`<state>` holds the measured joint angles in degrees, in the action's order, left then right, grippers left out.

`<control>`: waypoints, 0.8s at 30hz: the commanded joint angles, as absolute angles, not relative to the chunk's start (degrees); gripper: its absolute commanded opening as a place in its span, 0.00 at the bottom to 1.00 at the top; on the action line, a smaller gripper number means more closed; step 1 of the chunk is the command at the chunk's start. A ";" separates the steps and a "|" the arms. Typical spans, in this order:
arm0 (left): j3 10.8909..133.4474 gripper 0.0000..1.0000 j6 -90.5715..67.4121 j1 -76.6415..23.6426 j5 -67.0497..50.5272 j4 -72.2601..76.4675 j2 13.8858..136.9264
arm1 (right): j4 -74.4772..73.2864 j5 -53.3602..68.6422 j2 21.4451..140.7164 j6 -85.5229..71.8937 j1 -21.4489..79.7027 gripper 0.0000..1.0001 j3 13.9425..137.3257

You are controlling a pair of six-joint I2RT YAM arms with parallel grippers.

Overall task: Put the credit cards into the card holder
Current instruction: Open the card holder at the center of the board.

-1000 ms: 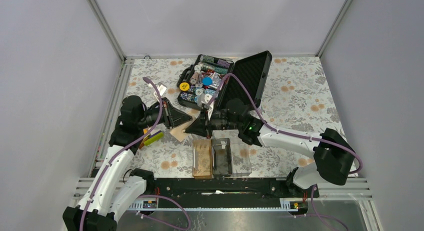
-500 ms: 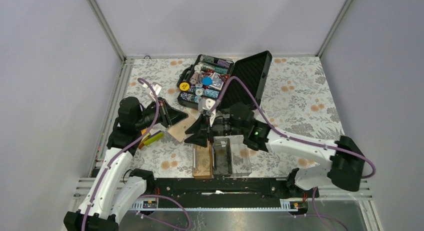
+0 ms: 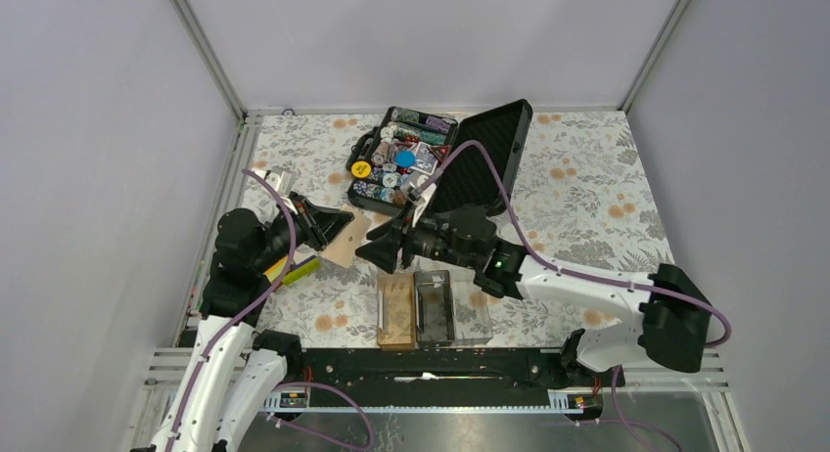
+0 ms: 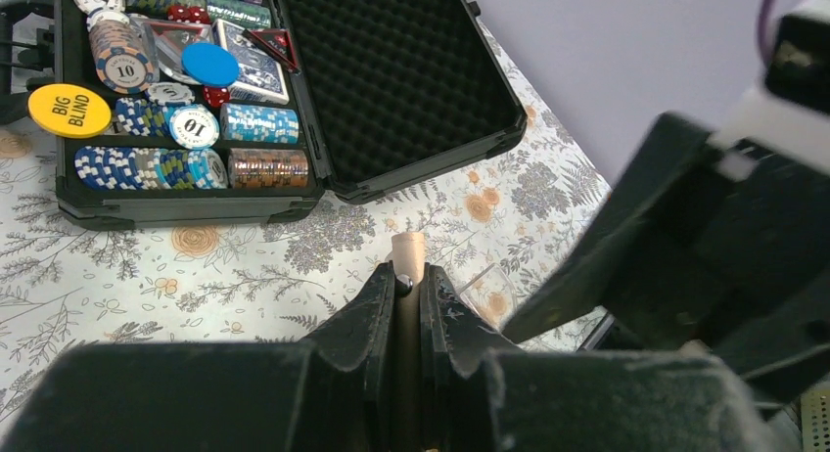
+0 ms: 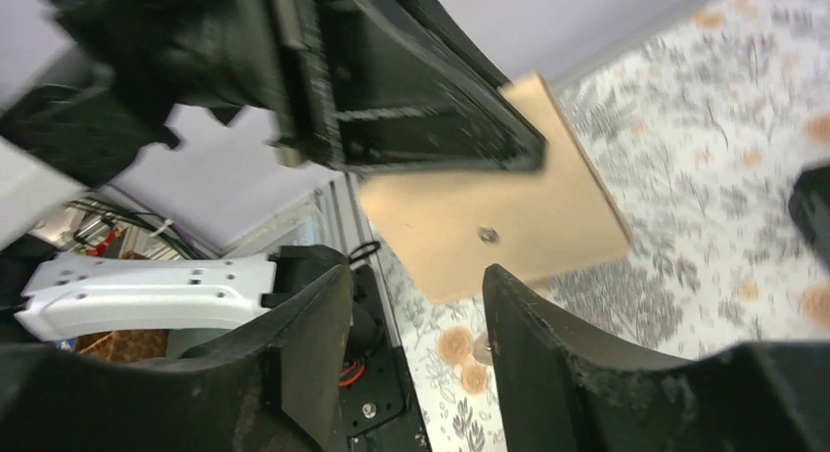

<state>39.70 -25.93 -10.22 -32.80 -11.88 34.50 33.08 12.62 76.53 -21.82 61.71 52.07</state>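
The card holder is a flat tan piece held in the air, edge-on in the left wrist view [image 4: 408, 245]. My left gripper [image 3: 331, 222] [image 4: 408, 276] is shut on it. My right gripper [image 3: 378, 250] [image 5: 416, 295] stands open just right of the card holder, with nothing between its fingers. Low brown, dark and clear boxes sit on the table in front of both grippers and under the right wrist.
An open black chip case [image 3: 494, 149] full of poker chips stands at the back, seen too in the left wrist view [image 4: 391, 70]. A yellow-green object [image 3: 299, 269] lies beside the left arm. A metal rail [image 3: 220, 227] runs along the table's left edge.
My right gripper has gone from shut to open beside the card holder. My left gripper has drawn back to the left and slightly away, keeping the card holder.
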 commanded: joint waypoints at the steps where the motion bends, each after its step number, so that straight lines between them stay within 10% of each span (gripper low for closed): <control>1: 39.52 0.00 -26.10 -9.93 -31.12 -7.49 33.77 | 30.58 6.95 79.88 -29.25 61.53 0.62 54.85; 12: 39.20 0.00 -26.41 -9.78 -30.94 -6.88 33.23 | 30.24 15.27 85.79 -35.71 56.92 0.65 54.04; 24: 38.50 0.00 -27.82 -9.67 -30.11 -6.13 33.05 | 33.70 20.11 90.57 -39.05 55.46 0.37 54.56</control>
